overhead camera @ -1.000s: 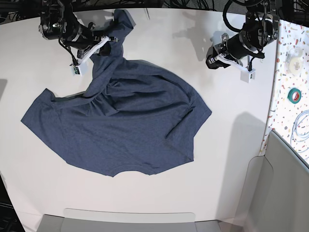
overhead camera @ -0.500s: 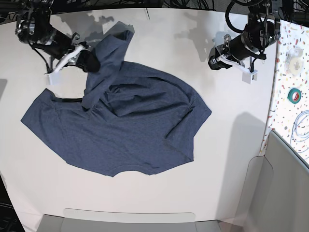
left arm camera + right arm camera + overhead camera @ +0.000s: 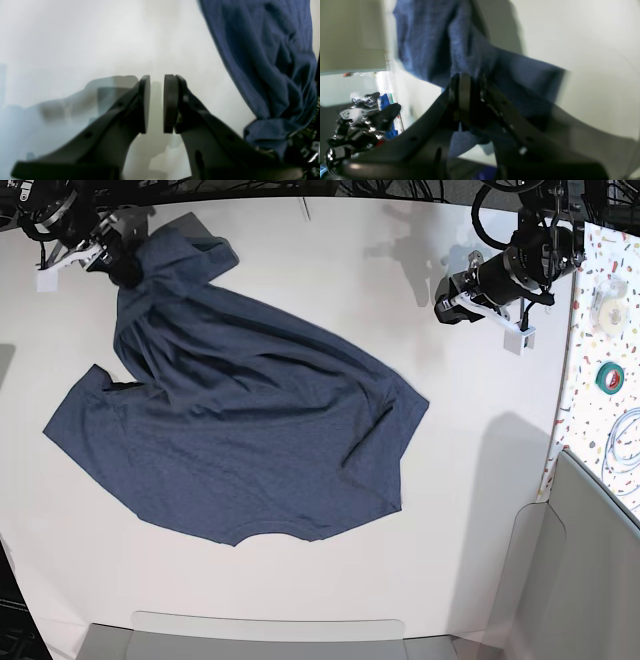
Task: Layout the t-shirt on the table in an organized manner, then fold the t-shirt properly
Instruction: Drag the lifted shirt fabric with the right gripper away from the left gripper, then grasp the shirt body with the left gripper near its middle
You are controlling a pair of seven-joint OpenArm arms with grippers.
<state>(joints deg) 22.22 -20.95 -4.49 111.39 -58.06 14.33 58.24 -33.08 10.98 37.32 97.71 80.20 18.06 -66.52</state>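
Observation:
The dark navy t-shirt [image 3: 240,440] lies crumpled and partly spread on the white table [image 3: 330,240], with no lettering showing. One end of it is drawn up toward the far left corner. There my right gripper [image 3: 125,268] is shut on a bunch of the cloth. In the right wrist view the fingers [image 3: 472,82] pinch the blue fabric [image 3: 432,50]. My left gripper [image 3: 441,300] hovers over bare table at the far right, well clear of the shirt. Its pads [image 3: 157,95] stand a little apart with nothing between them, and the shirt [image 3: 270,62] hangs at the right of that view.
A speckled strip [image 3: 605,330] runs along the right edge, carrying a green tape roll [image 3: 611,376], a white roll [image 3: 610,300] and a cable [image 3: 625,435]. Grey translucent panels stand at the lower right [image 3: 590,560] and along the front edge [image 3: 270,635].
My right gripper has carried the held end of the shirt left and toward the far corner, pulling the bunched cloth flatter. The left arm has barely moved.

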